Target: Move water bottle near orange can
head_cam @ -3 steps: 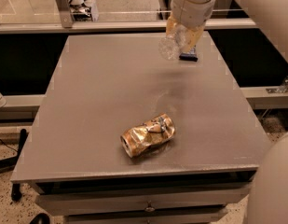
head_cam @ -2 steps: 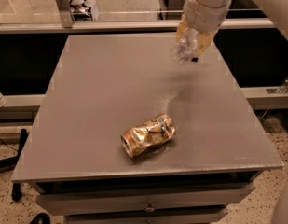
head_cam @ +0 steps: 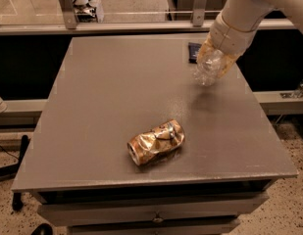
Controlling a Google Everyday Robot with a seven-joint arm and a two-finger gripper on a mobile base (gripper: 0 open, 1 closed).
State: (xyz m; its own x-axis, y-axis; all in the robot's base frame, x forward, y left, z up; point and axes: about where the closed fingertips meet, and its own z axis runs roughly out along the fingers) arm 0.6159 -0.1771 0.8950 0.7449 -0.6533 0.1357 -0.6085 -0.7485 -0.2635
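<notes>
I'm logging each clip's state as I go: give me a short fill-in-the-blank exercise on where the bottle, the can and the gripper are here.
1. The gripper, at the far right of the table, is shut on the water bottle, which hangs ____ the tabletop.
2. The orange can lies on its ____ near the front edge.
3. Of bottle and can, only the ____ rests on the table.

Missing words: above; side; can
</notes>
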